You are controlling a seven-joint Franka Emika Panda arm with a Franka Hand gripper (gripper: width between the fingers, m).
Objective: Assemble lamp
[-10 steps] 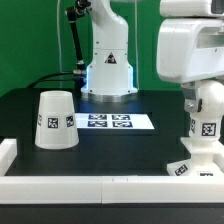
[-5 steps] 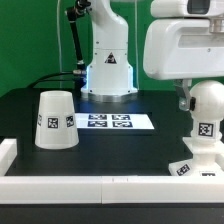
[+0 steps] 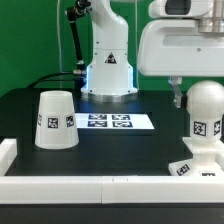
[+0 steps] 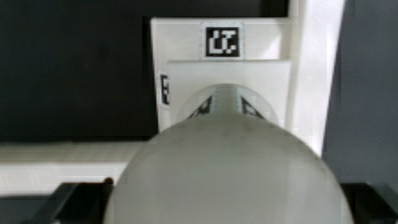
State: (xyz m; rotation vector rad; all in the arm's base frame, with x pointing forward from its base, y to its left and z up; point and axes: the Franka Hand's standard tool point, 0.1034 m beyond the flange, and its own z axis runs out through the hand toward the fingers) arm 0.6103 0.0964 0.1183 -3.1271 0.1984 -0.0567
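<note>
End effector (image 3: 198,96) closed on bulb (image 3: 205,110), shade (image 3: 56,120) apart

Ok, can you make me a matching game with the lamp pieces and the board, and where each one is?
Things:
1. shade
2. bulb
3. marker board
4. base

Places:
A. sitting on top of the base
B. lying flat in the middle
C. standing alone on the exterior view's left
D. on the exterior view's right, under the bulb

Pairs: 1-C, 2-A, 3-B, 4-D
</note>
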